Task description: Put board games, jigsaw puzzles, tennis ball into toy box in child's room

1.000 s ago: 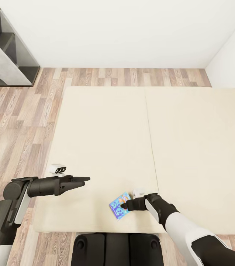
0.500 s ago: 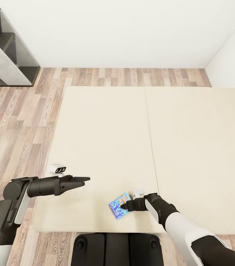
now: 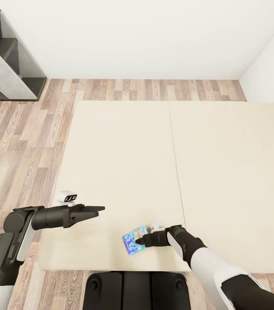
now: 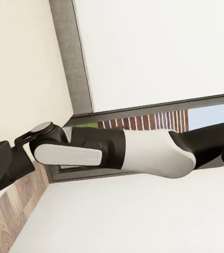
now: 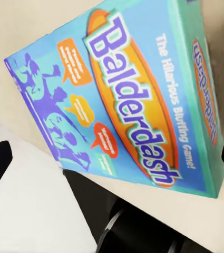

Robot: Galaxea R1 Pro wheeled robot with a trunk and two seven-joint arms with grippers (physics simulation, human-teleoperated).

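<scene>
One board game point(image 3: 134, 241) on bed at right gripper's open fingers; left gripper point(image 3: 94, 210) idle, fingers apart

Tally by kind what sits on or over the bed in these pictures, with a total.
Blue and teal printed board game box: 1
Black robot grippers: 2, left gripper and right gripper
Cream-beige flat bed: 1
Total: 4

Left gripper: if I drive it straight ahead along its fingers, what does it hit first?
Nothing close: the left gripper points sideways over bare bed. The right arm lies roughly ahead, depth unclear.
</scene>
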